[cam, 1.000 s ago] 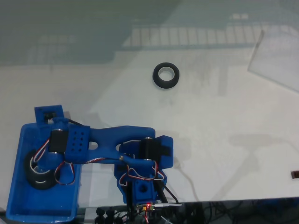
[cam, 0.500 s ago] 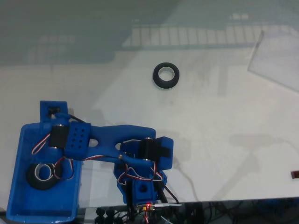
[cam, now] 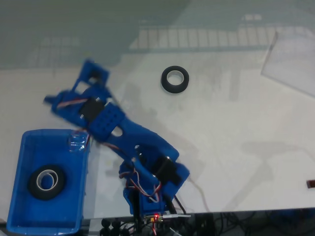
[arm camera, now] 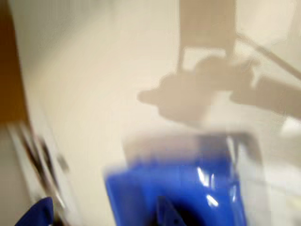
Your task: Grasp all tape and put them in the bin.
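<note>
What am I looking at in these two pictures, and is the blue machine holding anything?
The blue machine is a small robot arm bolted at the near edge of a white table. The fixed view looks down on it from above. The wrist view rides on the arm and is blurred by motion. A black tape roll lies in the blue bin; another roll lies on the table. The pincer is at the arm's far end; it is partly open, and no tape shows in it.
</note>
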